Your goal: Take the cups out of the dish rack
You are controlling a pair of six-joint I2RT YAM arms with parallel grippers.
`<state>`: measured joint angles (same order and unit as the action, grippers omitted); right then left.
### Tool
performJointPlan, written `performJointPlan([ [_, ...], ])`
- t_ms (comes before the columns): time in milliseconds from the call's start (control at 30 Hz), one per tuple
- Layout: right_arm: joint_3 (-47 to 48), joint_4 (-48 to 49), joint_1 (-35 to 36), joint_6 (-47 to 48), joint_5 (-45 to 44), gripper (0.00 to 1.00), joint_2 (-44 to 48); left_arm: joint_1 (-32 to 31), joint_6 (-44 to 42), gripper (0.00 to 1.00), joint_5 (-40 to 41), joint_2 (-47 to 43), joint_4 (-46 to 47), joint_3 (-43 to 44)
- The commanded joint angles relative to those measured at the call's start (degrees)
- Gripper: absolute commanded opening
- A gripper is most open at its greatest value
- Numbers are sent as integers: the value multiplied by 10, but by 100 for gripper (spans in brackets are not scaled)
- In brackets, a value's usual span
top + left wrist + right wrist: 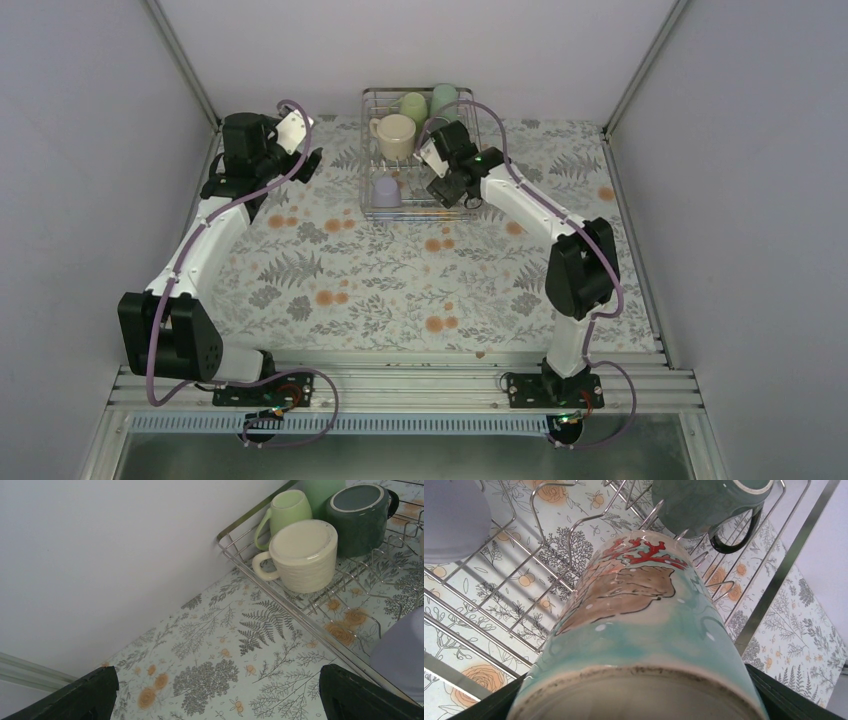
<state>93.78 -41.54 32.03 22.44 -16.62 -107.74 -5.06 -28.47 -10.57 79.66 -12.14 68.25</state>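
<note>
The wire dish rack stands at the back of the table. In it are a cream mug, two pale green cups and a lavender cup. My right gripper is inside the rack's right half. In the right wrist view it is shut on the beige cup with teal, brown and red markings, with one finger on each side. The dark grey-green mug lies just beyond it. My left gripper is open and empty, left of the rack.
The left wrist view shows the rack's rim, the cream mug, a pale green cup, the dark mug and the lavender cup. White walls close the back and both sides. The tablecloth is floral.
</note>
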Motion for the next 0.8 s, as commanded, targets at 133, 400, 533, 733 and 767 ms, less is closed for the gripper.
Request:
performJointPlan([
  [133,78,1,-18,-5,-17,13,57,-6,1,100,-40,13,-15,27],
  [400,118,-18,-36,-20,53,12,75,-15,36,100,-254,113,-134,187],
  [533,127,-22,-42,-28,92,11,84,-46,42,100,-320,156,-173,243],
  [733,142,-22,-42,-30,117,12,91,-73,51,100,-469,255,-266,358],
  [767,148,-23,-43,-30,119,12,93,-74,54,100,-497,276,-286,381],
])
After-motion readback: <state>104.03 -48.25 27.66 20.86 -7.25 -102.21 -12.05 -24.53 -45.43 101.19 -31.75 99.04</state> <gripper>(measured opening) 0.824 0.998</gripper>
